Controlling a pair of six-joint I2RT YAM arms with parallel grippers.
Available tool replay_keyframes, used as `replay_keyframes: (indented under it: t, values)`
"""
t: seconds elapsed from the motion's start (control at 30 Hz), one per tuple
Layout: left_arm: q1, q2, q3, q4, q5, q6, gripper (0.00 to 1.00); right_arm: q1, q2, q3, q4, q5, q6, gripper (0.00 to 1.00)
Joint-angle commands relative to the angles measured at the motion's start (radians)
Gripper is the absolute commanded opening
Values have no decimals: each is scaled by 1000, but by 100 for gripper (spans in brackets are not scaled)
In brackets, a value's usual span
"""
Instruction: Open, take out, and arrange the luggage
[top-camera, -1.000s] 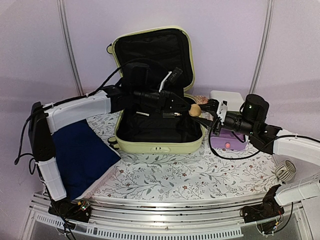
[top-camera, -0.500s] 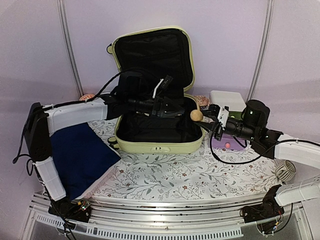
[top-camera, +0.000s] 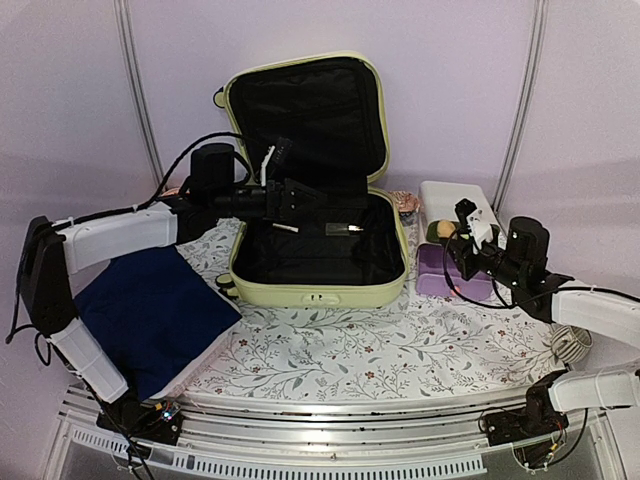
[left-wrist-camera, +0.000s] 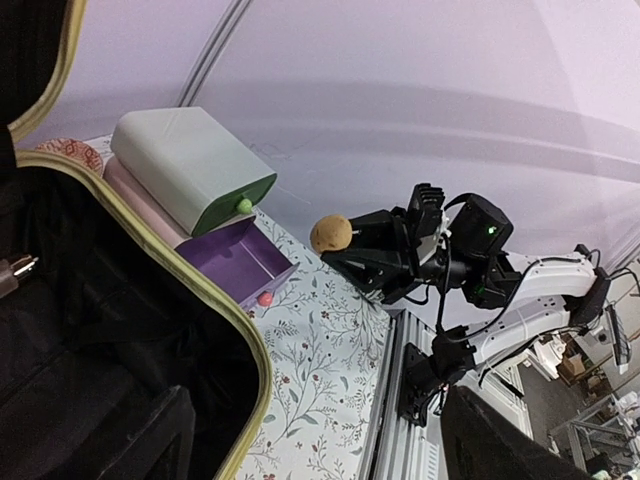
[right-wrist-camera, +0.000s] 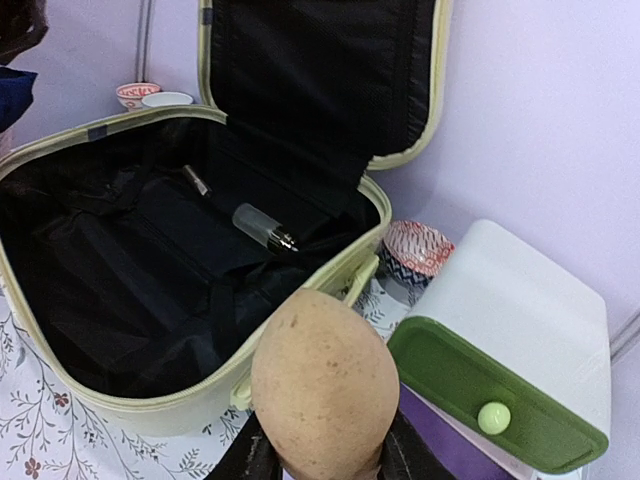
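Right claw (left-wrist-camera: 345, 240) is clamping a tan oval lump (right-wrist-camera: 322, 385), perhaps potato; pale yellow-green hard-shell luggage (top-camera: 315, 292) sitting at nine o'clock, left claw (left-wrist-camera: 320, 420) gaping there.

text: none legible | numbers: none | bowl (right-wrist-camera: 135, 94) rim: red marks, perhaps lettering, too blurred

Setting: robotics lab, staged recording booth. Evidence: plain lilac backdrop (top-camera: 70, 100) on white poles (top-camera: 137, 90); floral-cloth table (top-camera: 330, 350) edged with aluminium rail (top-camera: 330, 425); left arm (top-camera: 120, 232) and right arm (top-camera: 600, 310) bolted there; cluttered equipment (left-wrist-camera: 600, 420) beyond the booth.
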Motion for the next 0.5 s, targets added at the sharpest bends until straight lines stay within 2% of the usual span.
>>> replay_keyframes:
  t: [0.0, 0.2, 0.3, 0.37, 0.43, 0.47]
  values:
    - [9, -10, -42, 10, -32, 13, 87, -56, 29, -33, 23, 98, 107, 32]
    - [14, -10, -53, 1, -37, 20, 86, -114, 125, -32, 31, 183, 109, 34]
    - [15, -11, -49, -14, -38, 30, 86, -125, 165, -23, 29, 234, 95, 40]
    - [15, -11, -41, -30, -43, 42, 86, -129, 181, -16, 28, 252, 91, 53]
    - [18, -9, -32, -66, -61, 59, 86, -129, 191, -12, 27, 273, 93, 76]
    - [18, -9, -26, -86, -78, 67, 86, -130, 193, -8, 24, 277, 96, 81]
